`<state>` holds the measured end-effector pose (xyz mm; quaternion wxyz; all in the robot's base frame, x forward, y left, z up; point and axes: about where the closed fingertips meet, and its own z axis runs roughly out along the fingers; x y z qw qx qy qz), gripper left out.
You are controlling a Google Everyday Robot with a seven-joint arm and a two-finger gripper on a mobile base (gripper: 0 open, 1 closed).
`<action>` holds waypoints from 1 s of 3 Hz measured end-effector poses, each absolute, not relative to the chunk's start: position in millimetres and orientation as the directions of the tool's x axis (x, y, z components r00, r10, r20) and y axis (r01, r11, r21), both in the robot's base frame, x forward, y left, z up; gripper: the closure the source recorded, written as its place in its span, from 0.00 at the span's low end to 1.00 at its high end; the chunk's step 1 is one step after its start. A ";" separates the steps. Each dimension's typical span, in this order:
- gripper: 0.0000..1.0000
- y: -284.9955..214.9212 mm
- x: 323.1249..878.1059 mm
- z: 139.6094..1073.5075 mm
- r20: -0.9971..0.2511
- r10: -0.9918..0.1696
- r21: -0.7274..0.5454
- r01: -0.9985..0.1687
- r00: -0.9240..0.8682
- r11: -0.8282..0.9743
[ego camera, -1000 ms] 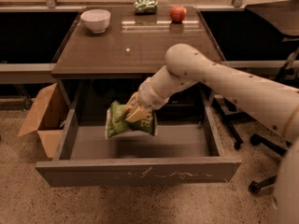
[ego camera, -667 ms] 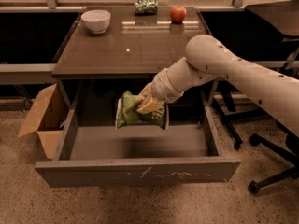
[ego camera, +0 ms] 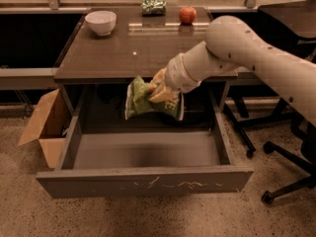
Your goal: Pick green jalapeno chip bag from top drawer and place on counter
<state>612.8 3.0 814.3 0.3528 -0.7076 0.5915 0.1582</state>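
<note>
My gripper (ego camera: 159, 88) is shut on the green jalapeno chip bag (ego camera: 143, 100) and holds it in the air above the open top drawer (ego camera: 143, 152), just below the front edge of the counter (ego camera: 133, 48). The bag hangs crumpled from the gripper, its white edge to the right. The drawer is pulled fully out and its grey floor shows nothing on it. My arm reaches in from the right across the counter's front right corner.
On the counter stand a white bowl (ego camera: 100, 22) at the back left, a small green-and-silver packet (ego camera: 153, 6) at the back middle and a red apple (ego camera: 187, 15) beside it. An open cardboard box (ego camera: 45, 127) sits on the floor left of the drawer. Office chair legs (ego camera: 284, 147) are on the right.
My gripper has lifted the chip bag up and to the right, from low inside the drawer to just under the counter's front edge.
</note>
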 end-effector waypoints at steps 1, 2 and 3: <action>1.00 -12.2 634.7 886.9 -0.581 -0.742 -0.471 -0.881 0.335 -0.029; 1.00 -23.5 665.1 930.5 -0.570 -0.738 -0.539 -0.843 0.361 0.003; 1.00 -30.5 706.4 940.2 -0.613 -0.710 -0.528 -0.848 0.347 0.042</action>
